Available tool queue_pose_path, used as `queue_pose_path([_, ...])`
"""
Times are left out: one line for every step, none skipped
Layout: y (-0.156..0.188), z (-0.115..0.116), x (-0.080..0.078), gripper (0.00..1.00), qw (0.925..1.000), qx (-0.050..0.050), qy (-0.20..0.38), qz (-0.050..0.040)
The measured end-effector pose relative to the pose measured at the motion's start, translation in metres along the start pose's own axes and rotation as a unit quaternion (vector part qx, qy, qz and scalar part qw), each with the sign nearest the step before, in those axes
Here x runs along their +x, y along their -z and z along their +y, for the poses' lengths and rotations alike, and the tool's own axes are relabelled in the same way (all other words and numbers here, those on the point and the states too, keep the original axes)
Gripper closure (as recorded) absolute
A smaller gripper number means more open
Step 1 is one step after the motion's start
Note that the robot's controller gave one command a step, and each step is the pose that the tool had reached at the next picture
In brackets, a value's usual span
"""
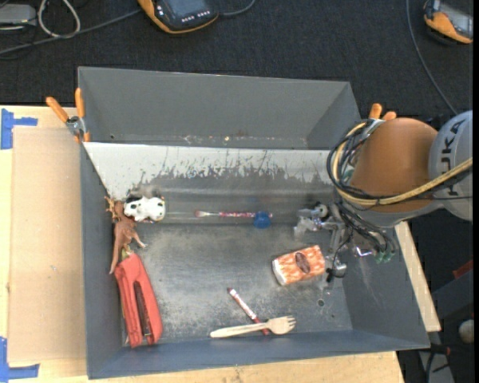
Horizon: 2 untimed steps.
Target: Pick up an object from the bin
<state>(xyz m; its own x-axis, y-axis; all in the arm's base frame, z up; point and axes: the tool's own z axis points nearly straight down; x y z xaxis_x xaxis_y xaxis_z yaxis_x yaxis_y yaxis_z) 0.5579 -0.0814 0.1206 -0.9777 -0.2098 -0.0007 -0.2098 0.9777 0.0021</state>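
My gripper (332, 270) hangs low at the right side of the bin, under the orange cover on the wrist. Just to its left lies a small orange and white patterned packet (298, 265), slightly tilted; its right end sits right beside the gripper, and I cannot tell whether they touch. A short red and white stick (243, 302) lies on the floor toward the front. A pale fork (252, 328) rests below it, near the front wall.
A red stapler (138, 300) lies along the left wall, with a brown toy dinosaur (121, 234) above it. A white and black toy animal (145, 208) sits in the back left corner. A clear stick with a blue end (233, 215) lies by the back wall.
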Motion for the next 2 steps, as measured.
queue_pose_path([-0.0533,-0.0147,0.0027,0.0,0.9985,0.001,-0.054,-0.0034])
queue_pose_path([-0.0511,-0.005,0.0079,1.0,0.9997,0.0,-0.024,-0.0014])
